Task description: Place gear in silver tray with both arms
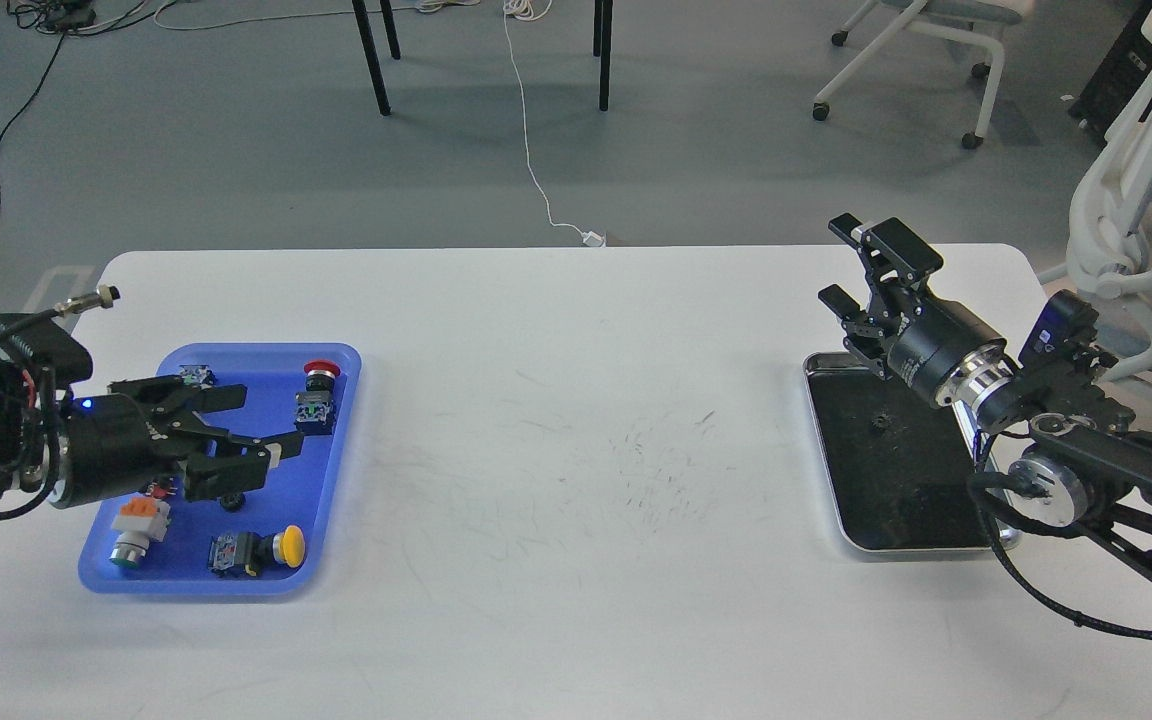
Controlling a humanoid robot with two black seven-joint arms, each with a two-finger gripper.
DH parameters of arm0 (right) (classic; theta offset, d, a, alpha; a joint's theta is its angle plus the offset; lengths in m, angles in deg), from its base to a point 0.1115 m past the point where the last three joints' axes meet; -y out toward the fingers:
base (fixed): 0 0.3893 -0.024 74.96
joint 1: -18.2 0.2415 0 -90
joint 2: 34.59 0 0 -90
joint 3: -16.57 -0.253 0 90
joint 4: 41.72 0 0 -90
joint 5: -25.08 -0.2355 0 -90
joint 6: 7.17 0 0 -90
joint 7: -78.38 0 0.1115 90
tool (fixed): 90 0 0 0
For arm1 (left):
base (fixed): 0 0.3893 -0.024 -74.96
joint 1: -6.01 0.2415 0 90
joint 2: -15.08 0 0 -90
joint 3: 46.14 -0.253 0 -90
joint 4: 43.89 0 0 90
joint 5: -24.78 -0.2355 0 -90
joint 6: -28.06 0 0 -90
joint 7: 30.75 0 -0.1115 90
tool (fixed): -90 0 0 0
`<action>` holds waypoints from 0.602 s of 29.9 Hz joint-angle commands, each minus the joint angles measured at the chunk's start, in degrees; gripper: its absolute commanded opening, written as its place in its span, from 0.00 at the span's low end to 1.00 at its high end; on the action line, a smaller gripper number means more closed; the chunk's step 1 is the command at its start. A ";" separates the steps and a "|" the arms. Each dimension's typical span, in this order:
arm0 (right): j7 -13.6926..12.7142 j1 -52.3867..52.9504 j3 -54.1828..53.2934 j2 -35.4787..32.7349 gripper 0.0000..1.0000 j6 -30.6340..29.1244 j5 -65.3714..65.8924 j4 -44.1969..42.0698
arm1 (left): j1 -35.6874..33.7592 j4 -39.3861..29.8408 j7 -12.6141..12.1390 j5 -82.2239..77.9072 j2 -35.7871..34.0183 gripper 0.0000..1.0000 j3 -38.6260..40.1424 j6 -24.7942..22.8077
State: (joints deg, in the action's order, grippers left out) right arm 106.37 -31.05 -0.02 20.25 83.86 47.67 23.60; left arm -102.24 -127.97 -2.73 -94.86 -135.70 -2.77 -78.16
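The silver tray (841, 505) lies on the right of the white table. A small black gear (878, 424) lies on its dark bottom. My right gripper (834, 258) is open and empty, raised above the tray's far left corner and pointing up and left. My left gripper (266, 420) is open and well above the blue tray (266, 583), pointing right. Its lower finger (236, 462) lies over a small dark round piece (232, 499). I cannot tell if that is a gear.
The blue tray holds a red push button (319, 371) on a blue-green block, a yellow button (286, 545), an orange and white switch (134, 522) and a small part (196, 375). Office chairs stand beyond the table at the right.
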 commanded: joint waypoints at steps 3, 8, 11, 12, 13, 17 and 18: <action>0.01 0.03 -0.02 0.88 0.96 -0.06 0.00 -0.55 | -3.80 2.34 -0.02 -5.36 -0.48 0.76 -6.53 -1.01; 0.01 0.03 0.07 1.32 0.96 -0.15 0.00 -0.64 | -10.30 3.84 -0.02 -5.36 0.75 0.60 -15.58 -3.30; 0.01 0.11 0.07 1.76 0.96 -0.06 0.00 -0.64 | -13.30 6.29 -0.02 -5.36 2.33 0.56 -19.10 -3.39; 0.01 0.11 0.07 1.76 0.96 -0.06 0.00 -0.64 | -14.09 7.26 -0.02 -5.36 3.03 0.55 -19.89 -3.39; 0.01 0.11 0.07 1.76 0.96 -0.06 0.00 -0.64 | -14.79 8.31 -0.02 -5.36 3.74 0.55 -20.42 -3.39; 0.01 0.20 0.07 1.58 0.96 -0.15 0.00 -0.64 | -16.64 12.89 -0.02 -5.36 5.94 0.55 -22.36 -3.39; 0.01 0.20 0.07 1.58 0.96 -0.15 0.00 -0.55 | -16.82 13.07 -0.02 -5.36 6.03 0.55 -22.97 -3.39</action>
State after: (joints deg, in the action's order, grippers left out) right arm 106.38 -30.86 0.06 21.97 83.78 47.66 22.95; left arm -118.20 -116.58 -2.77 -100.22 -130.45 -24.27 -81.54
